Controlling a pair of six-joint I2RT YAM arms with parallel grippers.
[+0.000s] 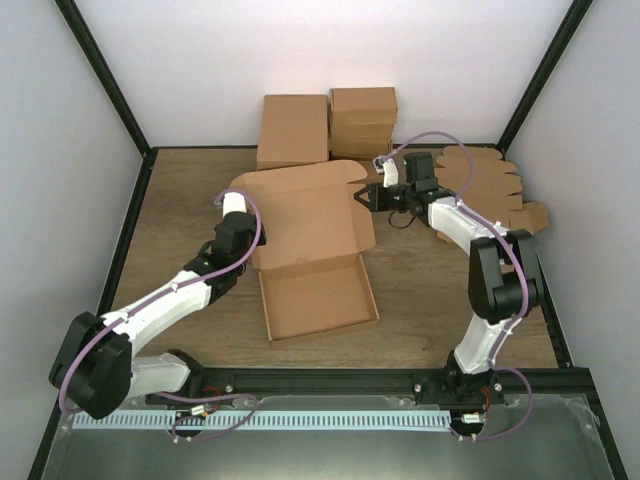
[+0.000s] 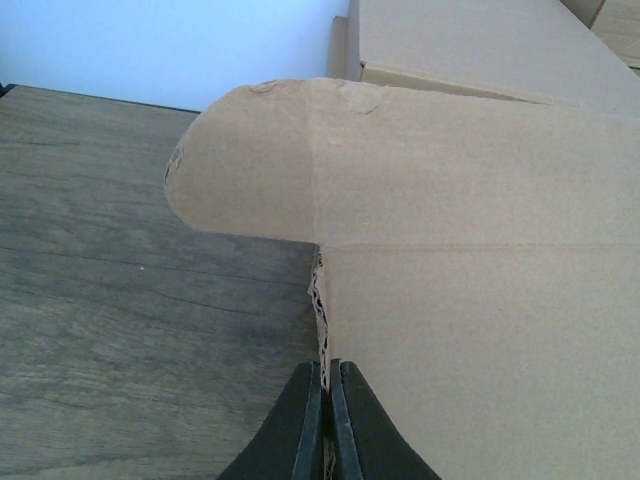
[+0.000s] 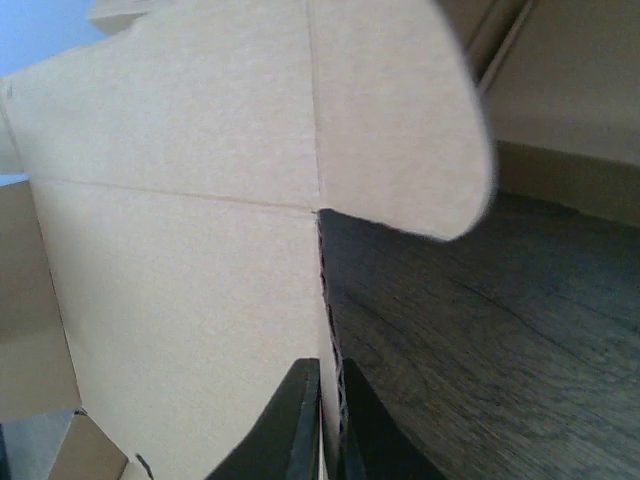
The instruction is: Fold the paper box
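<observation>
Closest to the left wrist lens, the dark fingers [image 2: 295,430] of the left gripper [image 2: 327,425] were clenched on the left edge of the paper box [image 2: 480,300], its corrugated rim pinched between them. The rounded left flap [image 2: 250,165] jutted out over the wooden table [image 2: 120,280] just beyond. Seen from the right wrist, the right gripper [image 3: 330,420] was likewise squeezed tight on the box's opposite edge, the card caught between its fingertips, and the rounded right flap [image 3: 400,110] curved away above it. From overhead, the box lay open in the middle of the table, with its shallow tray [image 1: 318,295] nearer the arm bases. Its lid panel [image 1: 305,210] was apparently tilted up toward the rear, though that angle made the tilt hard to judge. One gripper sat at each side of the lid. Behind the box a wide closed carton [image 1: 293,130] stood beside a stack of smaller cartons [image 1: 363,120], and flat blanks [image 1: 490,185] lay at the right rear.
</observation>
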